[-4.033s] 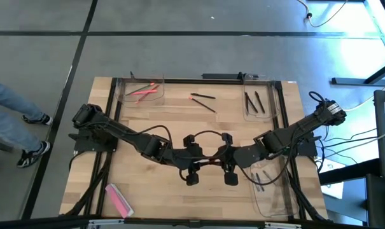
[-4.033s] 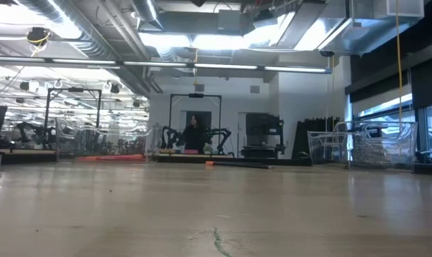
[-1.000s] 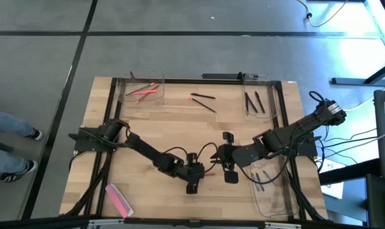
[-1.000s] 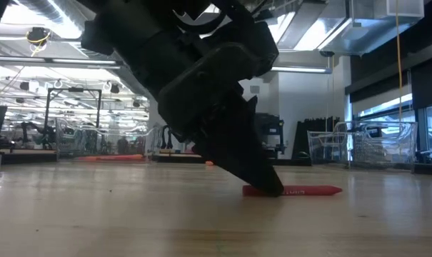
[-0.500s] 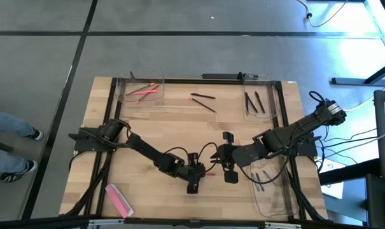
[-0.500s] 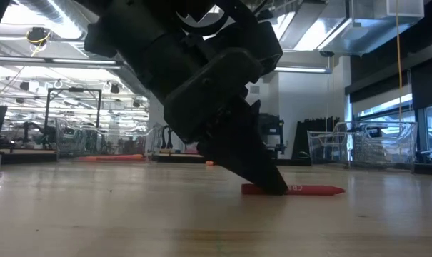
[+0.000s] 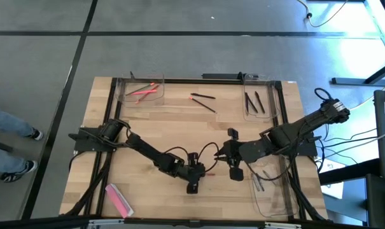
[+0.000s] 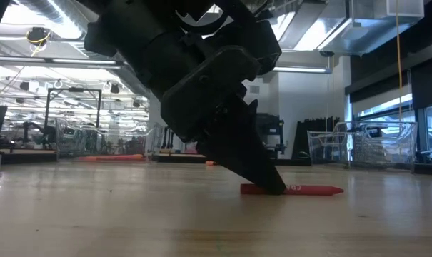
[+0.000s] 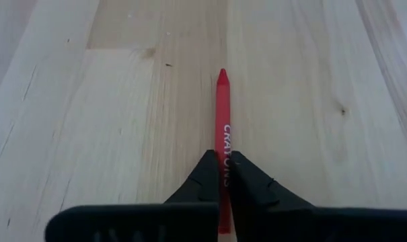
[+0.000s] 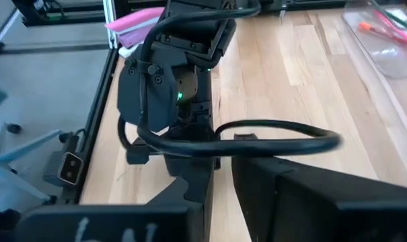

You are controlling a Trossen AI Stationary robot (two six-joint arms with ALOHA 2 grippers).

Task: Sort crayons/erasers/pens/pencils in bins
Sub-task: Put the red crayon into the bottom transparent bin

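A red crayon (image 9: 222,141) is pinched on the table (image 7: 179,127) by the left pincer (image 9: 219,176), so it must next be lifted to the bin (image 7: 141,91) with crayons, while the right pincer is slightly open.

The middle of the table (image 7: 141,121) is crowded: the left gripper (image 7: 202,172) sits low on the wood, pinched onto a red crayon (image 9: 222,144), and the right gripper (image 7: 225,154) hangs just beside it, so little room lies between them. Bare wood opens behind them up to two loose sticks (image 7: 203,100). Clear bins (image 7: 120,94) line the far corners and the near right corner (image 7: 268,202). A pink bar (image 7: 118,199) lies at the near left corner.
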